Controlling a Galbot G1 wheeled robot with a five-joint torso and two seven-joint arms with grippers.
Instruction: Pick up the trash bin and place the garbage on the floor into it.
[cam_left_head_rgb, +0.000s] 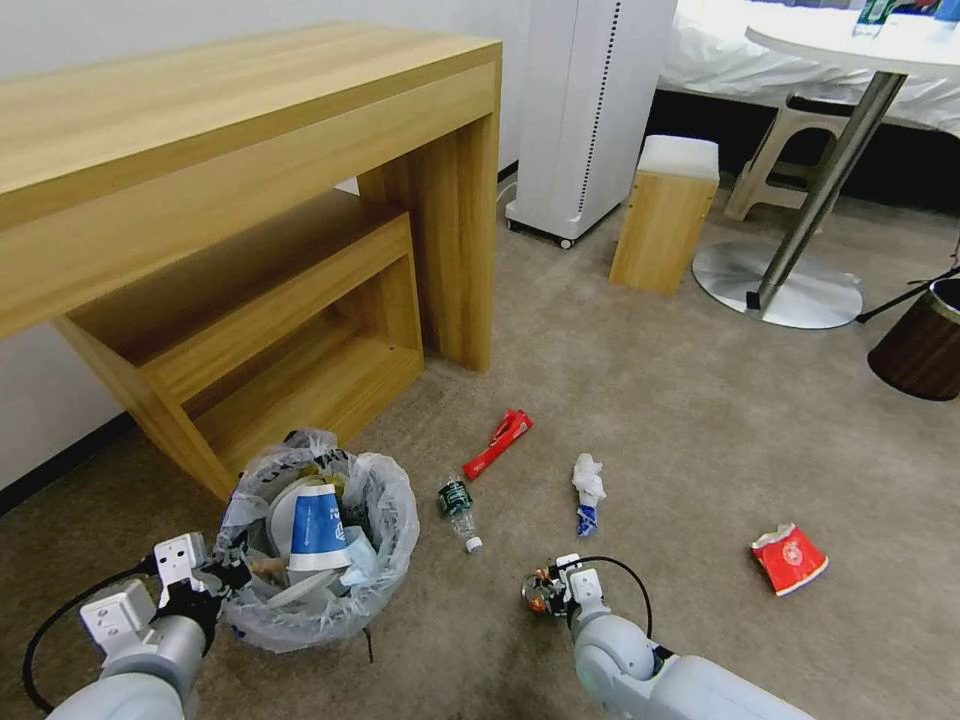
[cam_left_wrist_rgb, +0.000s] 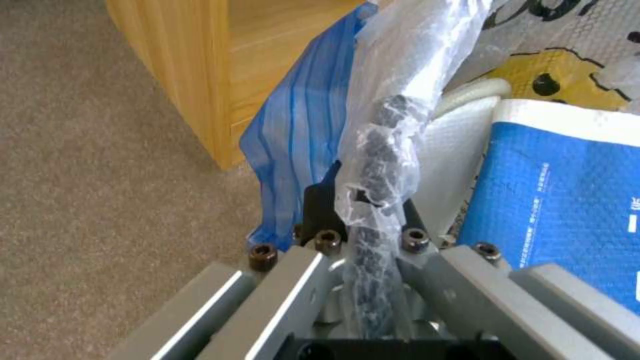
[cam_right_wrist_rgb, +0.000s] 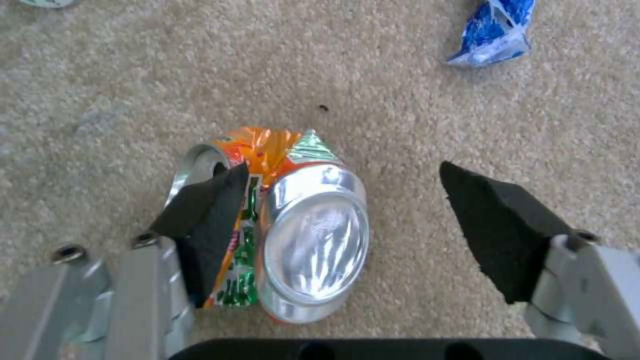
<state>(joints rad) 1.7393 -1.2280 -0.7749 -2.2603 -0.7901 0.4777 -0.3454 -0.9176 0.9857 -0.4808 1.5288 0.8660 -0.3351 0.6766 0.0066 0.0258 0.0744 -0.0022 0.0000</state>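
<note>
The trash bin (cam_left_head_rgb: 375, 560), lined with a crinkly white bag, holds a blue-white cup (cam_left_head_rgb: 318, 528) and other litter. My left gripper (cam_left_head_rgb: 228, 577) is shut on its bagged rim (cam_left_wrist_rgb: 377, 165), seen close in the left wrist view. My right gripper (cam_left_head_rgb: 545, 592) is low over the beige floor (cam_left_head_rgb: 680, 430), open around a crushed orange-green can (cam_right_wrist_rgb: 313, 240); one pad (cam_right_wrist_rgb: 207, 220) touches the can and the other stands apart. More garbage lies around: a red packet (cam_left_head_rgb: 498, 442), a green bottle (cam_left_head_rgb: 458, 503), crumpled white paper with a blue wrapper (cam_left_head_rgb: 587, 490), and a crushed red-white cup (cam_left_head_rgb: 790, 558).
A wooden desk (cam_left_head_rgb: 250, 150) with a low shelf stands just behind the bin. Farther back are a white appliance (cam_left_head_rgb: 585, 110), a wooden stool (cam_left_head_rgb: 665, 210) and a round table's metal base (cam_left_head_rgb: 790, 285). A brown wood-grain bin (cam_left_head_rgb: 925, 345) sits at the far right.
</note>
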